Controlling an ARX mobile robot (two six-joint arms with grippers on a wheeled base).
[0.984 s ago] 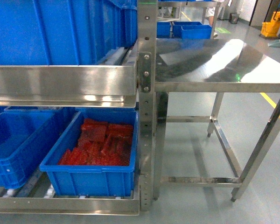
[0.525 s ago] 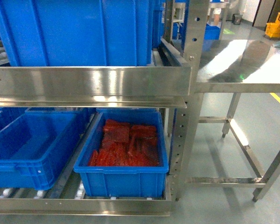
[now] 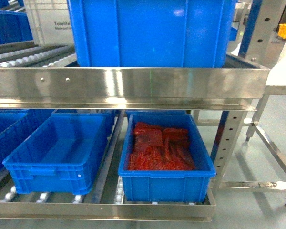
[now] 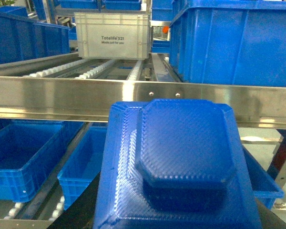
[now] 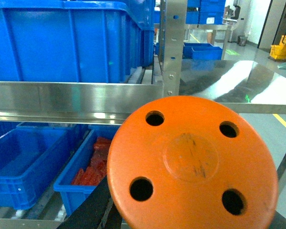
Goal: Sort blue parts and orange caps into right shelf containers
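Observation:
A textured blue part with a raised octagonal middle fills the lower left wrist view, and my left gripper is shut on it; only a dark finger shows beside it. A round orange cap with several holes fills the right wrist view, held by my shut right gripper, whose dark finger shows at the lower left. Neither gripper shows in the head view. A big blue crate stands on the upper shelf. On the lower shelf sit an empty blue crate and another blue crate.
Flat red pieces fill the lower right crate. A whitish lettered crate stands far back on the upper rollers. The steel shelf rail runs across at mid height. A steel table stands right of the shelf post.
The head view has swung left: the shelf and its crates have slid to the right and now fill the frame, and the steel table has nearly left at the right edge.

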